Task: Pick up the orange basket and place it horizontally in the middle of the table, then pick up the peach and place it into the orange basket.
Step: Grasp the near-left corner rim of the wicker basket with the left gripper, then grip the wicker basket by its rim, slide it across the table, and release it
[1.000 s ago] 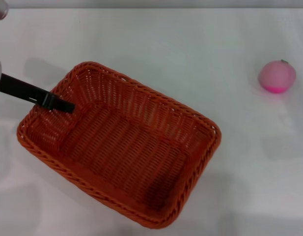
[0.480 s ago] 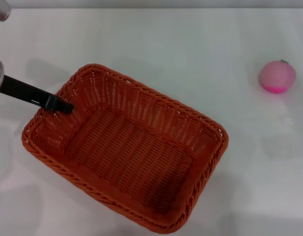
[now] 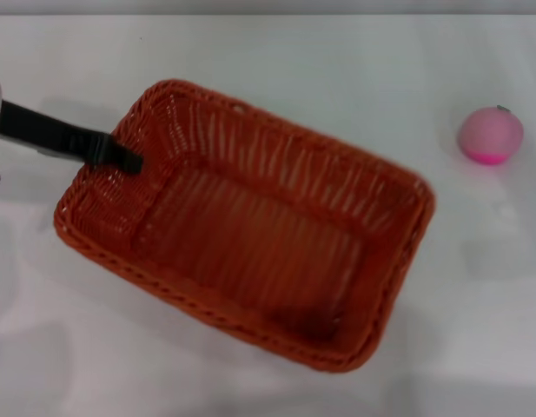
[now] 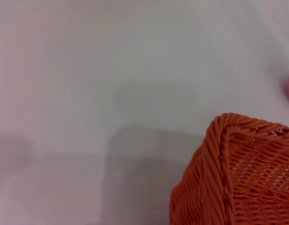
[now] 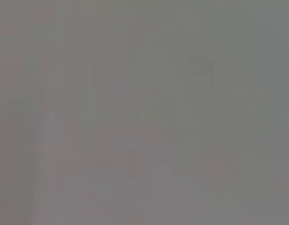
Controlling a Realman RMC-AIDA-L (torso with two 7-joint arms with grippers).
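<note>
Landmark: the orange basket (image 3: 250,226); all places below are given relative to it.
Tabletop (image 3: 276,52): plain white surface carrying the basket; bare areas show along the basket's near side and beyond its far side.
Orange basket: large rectangular woven basket, open side up, lying at a slant in the head view, with one corner pointing toward the robot and the opposite long side running away to the far right. Its rim is braided and its sides are slatted.
Basket corner, left wrist view: one rounded woven corner of the orange basket (image 4: 238,178) fills the lower part of that picture, with white tabletop (image 4: 111,70) around it.
Left hand (image 3: 120,158): at the basket's left short end, on the rim near the far-left corner. One dark finger (image 3: 107,153) reaches over the rim into the basket. The hand is closed on the basket's wall at that end.
Peach (image 3: 490,135): small round pink fruit, deeper pink on its near side, resting on the tabletop well apart from the basket, beyond its far-right corner.
Right hand: not visible in any view; the right wrist view shows only a plain grey field.
</note>
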